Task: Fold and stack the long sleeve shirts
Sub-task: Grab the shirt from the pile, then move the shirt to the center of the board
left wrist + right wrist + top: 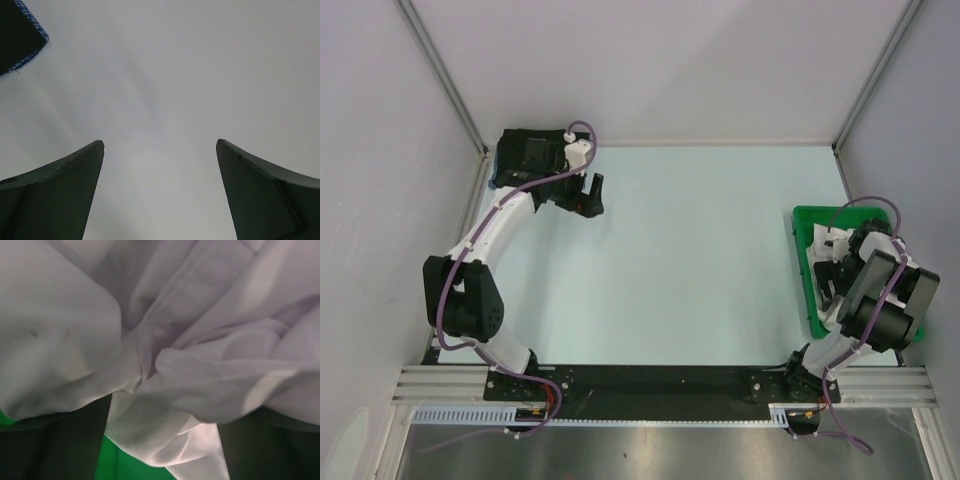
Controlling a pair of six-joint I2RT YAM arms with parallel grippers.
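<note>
Because the white shirt [200,340] looks thin, limp and light, it will likely bunch and slip, so take it at a thick fold rather than a single layer. It lies crumpled in the green tray [800,240] at near right. The right gripper [162,412] stands spread, with cloth between its jaws but not pinched. Farther off, the left gripper [160,145] hangs wide apart over the table [700,250], beside the dark folded pile [525,152] in the far-left corner. Count: one white shirt, one tray, one pile; its layers cannot be counted.
</note>
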